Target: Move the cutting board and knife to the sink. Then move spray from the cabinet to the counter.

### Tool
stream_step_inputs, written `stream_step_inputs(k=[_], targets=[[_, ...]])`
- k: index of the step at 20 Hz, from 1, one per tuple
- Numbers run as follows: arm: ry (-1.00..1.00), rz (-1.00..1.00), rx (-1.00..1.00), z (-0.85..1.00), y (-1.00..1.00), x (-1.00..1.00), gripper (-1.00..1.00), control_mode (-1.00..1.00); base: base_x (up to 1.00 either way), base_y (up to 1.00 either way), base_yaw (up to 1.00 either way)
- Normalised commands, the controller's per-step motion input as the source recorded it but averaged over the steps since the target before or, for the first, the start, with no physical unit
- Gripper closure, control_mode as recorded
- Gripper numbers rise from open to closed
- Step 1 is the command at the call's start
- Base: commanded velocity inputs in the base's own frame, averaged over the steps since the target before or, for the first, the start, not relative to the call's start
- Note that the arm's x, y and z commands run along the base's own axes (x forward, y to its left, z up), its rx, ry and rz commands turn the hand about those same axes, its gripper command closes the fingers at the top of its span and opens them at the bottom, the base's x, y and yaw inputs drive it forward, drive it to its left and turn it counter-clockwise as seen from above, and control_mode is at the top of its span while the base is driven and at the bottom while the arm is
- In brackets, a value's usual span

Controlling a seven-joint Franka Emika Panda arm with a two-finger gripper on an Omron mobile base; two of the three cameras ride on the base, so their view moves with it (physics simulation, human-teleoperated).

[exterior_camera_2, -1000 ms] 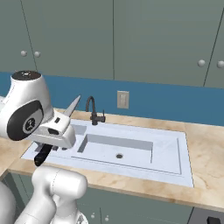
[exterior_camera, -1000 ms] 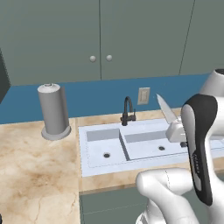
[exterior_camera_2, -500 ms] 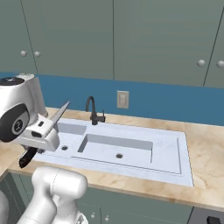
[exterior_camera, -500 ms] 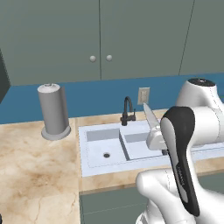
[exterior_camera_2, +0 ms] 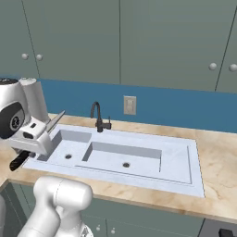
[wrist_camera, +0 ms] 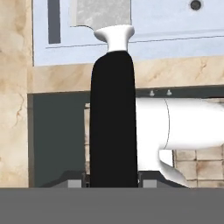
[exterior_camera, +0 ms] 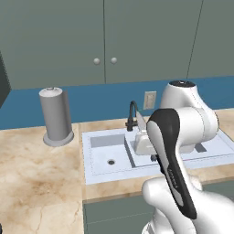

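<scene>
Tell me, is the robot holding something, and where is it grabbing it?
Yes. Its pincer holds the knife by the black handle, with the blade pointing away over the sink.

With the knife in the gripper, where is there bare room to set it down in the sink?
Both basins of the sink lie bare: the small one left of the faucet, the wide one right of it. The rim's right end is free too. The gripper holds the knife over the left end.
</scene>
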Motion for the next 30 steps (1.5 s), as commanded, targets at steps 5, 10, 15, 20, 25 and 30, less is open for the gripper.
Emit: stream_step_inputs(k=[5,10,15,20,25,30], targets=[[0.13,0.00,0.00,-0.03,0.16,0.11,1.00,-1.00,0.00,0.00,0.00],[0.03,0.00,0.00,-0.15,0.00,0.08,1.00,-1.00,0.00,0.00,0.00],[0.02,0.00,0.00,-0.21,0.00,0.19,1.00,-1.00,0.00,0.00,0.00],[0.03,0.00,0.00,-0.22,0.06,0.29,1.00,-1.00,0.00,0.00,0.00],[0.05,0.00,0.00,-0.23,0.14,0.38,1.00,-1.00,0.00,0.00,0.00],[0.06,0.00,0.00,-0.22,0.17,0.44,1.00,-1.00,0.00,0.00,0.00]])
